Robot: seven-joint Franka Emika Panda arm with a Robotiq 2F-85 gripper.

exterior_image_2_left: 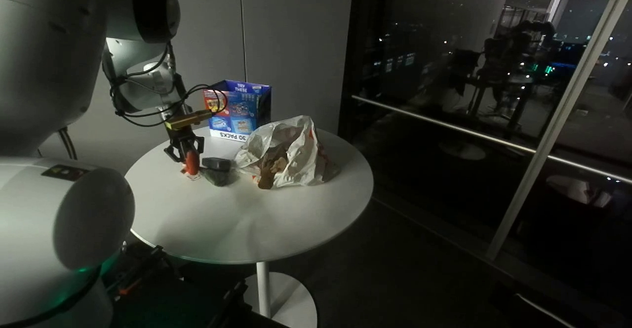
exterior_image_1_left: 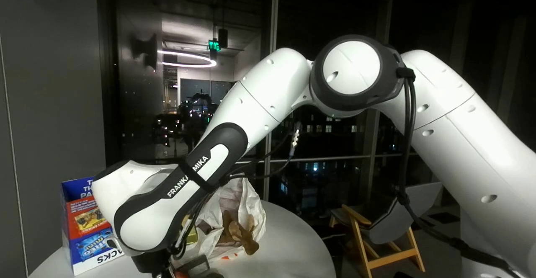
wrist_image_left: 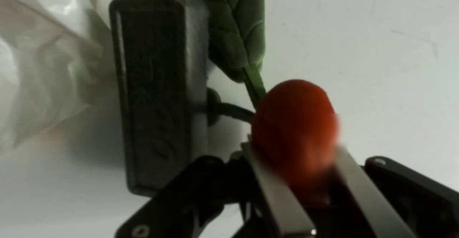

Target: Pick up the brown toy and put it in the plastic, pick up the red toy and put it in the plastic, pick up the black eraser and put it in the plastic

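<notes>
My gripper [wrist_image_left: 294, 148] is clamped on the red toy [wrist_image_left: 294, 119], its pale pads [wrist_image_left: 278, 195] against opposite sides, with the rounded end bulging out past them. The toy is low at the round white table [exterior_image_2_left: 237, 229]; whether its underside touches the top I cannot tell. A stitched green fabric leaf [wrist_image_left: 236, 26] lies just beside it, a thin stem [wrist_image_left: 253, 84] running from the leaf to the red. Next along is the black eraser [wrist_image_left: 154, 94], close by my pads, covering part of the leaf in my wrist view; in an exterior view it sits between the red toy and the white plastic bag [exterior_image_2_left: 302, 165]. That bag lies crumpled with its mouth gaping, and in both exterior views I see the brown toy [exterior_image_2_left: 266, 176] in the opening, one end sticking out past the rim. Behind, the blue cardboard snack box [exterior_image_2_left: 237, 110] stands upright on the table, its top open, near the bag. In an exterior view my white arm [exterior_image_1_left: 264, 89] hides part of that box, and my gripper is mostly cut off at the lower edge.
</notes>
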